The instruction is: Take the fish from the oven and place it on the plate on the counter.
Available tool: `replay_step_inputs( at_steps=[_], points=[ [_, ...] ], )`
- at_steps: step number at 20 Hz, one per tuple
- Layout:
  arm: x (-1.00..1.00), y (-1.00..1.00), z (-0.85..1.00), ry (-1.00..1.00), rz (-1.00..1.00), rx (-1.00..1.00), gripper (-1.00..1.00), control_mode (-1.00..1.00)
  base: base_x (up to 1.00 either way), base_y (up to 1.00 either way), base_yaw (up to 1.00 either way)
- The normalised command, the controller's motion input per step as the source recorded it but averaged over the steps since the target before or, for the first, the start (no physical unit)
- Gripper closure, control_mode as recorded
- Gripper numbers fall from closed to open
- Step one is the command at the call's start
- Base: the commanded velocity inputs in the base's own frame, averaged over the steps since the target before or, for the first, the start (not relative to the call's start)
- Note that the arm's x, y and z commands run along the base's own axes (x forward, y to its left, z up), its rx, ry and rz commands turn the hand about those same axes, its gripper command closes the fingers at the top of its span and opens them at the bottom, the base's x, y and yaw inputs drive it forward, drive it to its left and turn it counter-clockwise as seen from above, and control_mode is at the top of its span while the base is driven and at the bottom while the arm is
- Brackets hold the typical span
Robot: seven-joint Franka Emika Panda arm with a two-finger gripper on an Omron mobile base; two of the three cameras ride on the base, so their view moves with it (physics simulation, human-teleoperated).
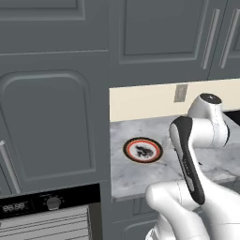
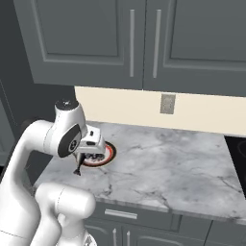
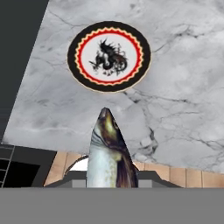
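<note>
My gripper (image 3: 109, 180) is shut on the slim dark-grey fish (image 3: 108, 151), whose head points toward the plate (image 3: 109, 56). The plate has a black rim, a red ring inside it and a dark figure at its white centre, and nothing lies on it. It sits on the marble counter (image 3: 183, 87) near its left end. In the right base view the fish (image 2: 77, 166) hangs from my gripper (image 2: 80, 156) above the counter's front left, just short of the plate (image 2: 106, 156). The black oven (image 1: 28, 205) with its knob is at the lower left of the left base view.
A beige backsplash with a wall outlet (image 2: 167, 104) runs behind the counter, under grey upper cabinets (image 2: 144, 43). A tall grey cabinet panel (image 1: 47, 126) borders the counter's left end. A dark cooktop (image 2: 239, 153) lies at the far right. The counter's front edge (image 2: 144, 206) runs below.
</note>
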Motion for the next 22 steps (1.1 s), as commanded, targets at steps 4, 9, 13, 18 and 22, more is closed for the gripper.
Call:
replay_step_inputs(
  at_steps=[4, 9, 13, 18, 22],
  points=[
    [0.12, 0.46, -0.37, 0.06, -0.14, -0.05, 1.0, -1.0, 0.0, 0.0, 0.0],
    [0.75, 0.16, -0.28, 0.13, -0.01, -0.02, 1.0, -1.0, 0.0, 0.0, 0.0],
    [1.0, 0.0, -0.42, 0.02, 0.01, 0.06, 1.0, -1.0, 0.0, 0.0, 0.0],
    [1.0, 0.0, -0.47, 0.01, 0.05, 0.11, 1.0, -1.0, 0.0, 0.0, 0.0],
    [0.93, 0.0, -0.61, 0.06, 0.04, 0.07, 1.0, -1.0, 0.0, 0.0, 0.0]
  ],
)
